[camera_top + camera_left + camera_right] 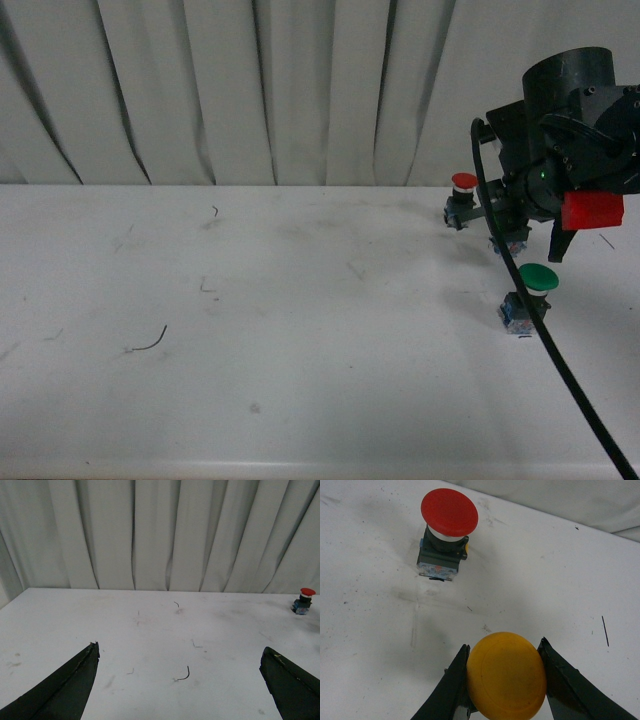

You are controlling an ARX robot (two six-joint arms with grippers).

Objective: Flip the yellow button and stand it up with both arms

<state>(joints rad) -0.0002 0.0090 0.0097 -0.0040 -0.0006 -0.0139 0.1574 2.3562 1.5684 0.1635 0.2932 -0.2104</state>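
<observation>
The right gripper point(504, 644) grasps the yellow button point(506, 677) by its cap, one finger touching each side. The cap faces the wrist, so the button's long axis runs away from the gripper and its base is hidden. The red button point(449, 512) stands just beyond and the green button point(538, 277) is nearer the robot. The left gripper point(180, 650) hangs released and empty, well apart, so it must cross open bench point(300, 350) to help.

Soft, even, fairly bright light; faint shadows; slight grain.
</observation>
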